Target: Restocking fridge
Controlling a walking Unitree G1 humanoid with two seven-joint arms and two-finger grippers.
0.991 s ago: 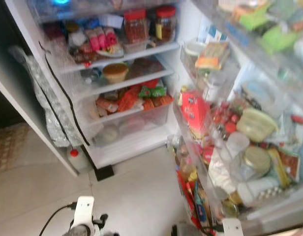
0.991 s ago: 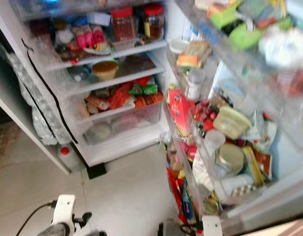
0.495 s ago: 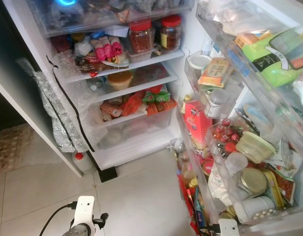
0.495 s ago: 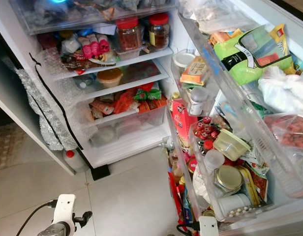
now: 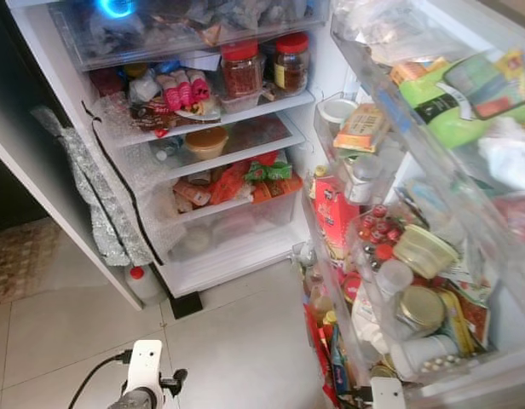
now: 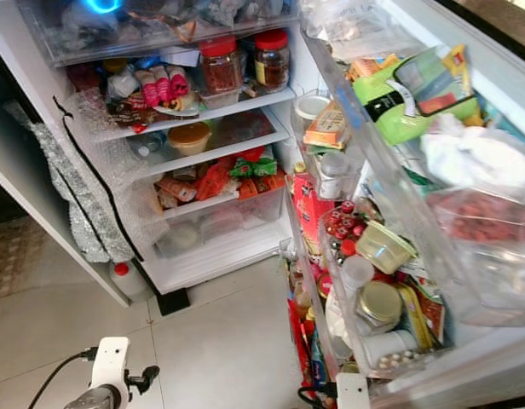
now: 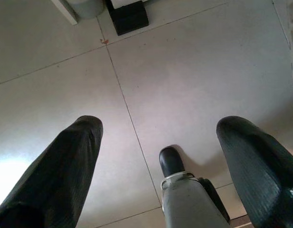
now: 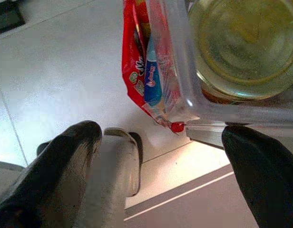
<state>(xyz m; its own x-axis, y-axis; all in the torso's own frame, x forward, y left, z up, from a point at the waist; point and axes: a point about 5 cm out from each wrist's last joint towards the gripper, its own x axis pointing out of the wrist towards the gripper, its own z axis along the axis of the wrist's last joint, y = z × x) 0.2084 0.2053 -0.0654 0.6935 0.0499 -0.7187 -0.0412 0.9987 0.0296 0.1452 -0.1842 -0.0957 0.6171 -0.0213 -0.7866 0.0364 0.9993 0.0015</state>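
Observation:
The fridge stands open before me, its shelves [image 5: 220, 115] crowded. Two red-lidded jars [image 5: 240, 68] stand on the upper shelf, a tan bowl [image 5: 205, 141] below them, red packets [image 5: 237, 179] above a clear drawer [image 5: 228, 226]. At the right, the door bins [image 5: 365, 281] hold a red carton [image 5: 335, 213], a green bag [image 5: 471, 94] and a gold-lidded jar [image 5: 422, 308]. My left gripper [image 7: 156, 142] hangs open over the floor tiles. My right gripper [image 8: 161, 147] hangs open just above the near edge of a door bin [image 8: 184, 71], by a glass jar [image 8: 237, 42] and red packets [image 8: 137, 61].
A red-capped bottle [image 5: 141, 285] stands on the floor by the fridge's left corner, beside a black block [image 5: 184, 304]. A patterned rug [image 5: 15, 260] lies at the far left. Pale tiled floor [image 5: 237, 341] stretches between me and the fridge. The open door juts out on my right.
The whole picture has shifted and sharpened as my head moved. Nothing in the fridge has moved, and both arms hang a little higher than before.

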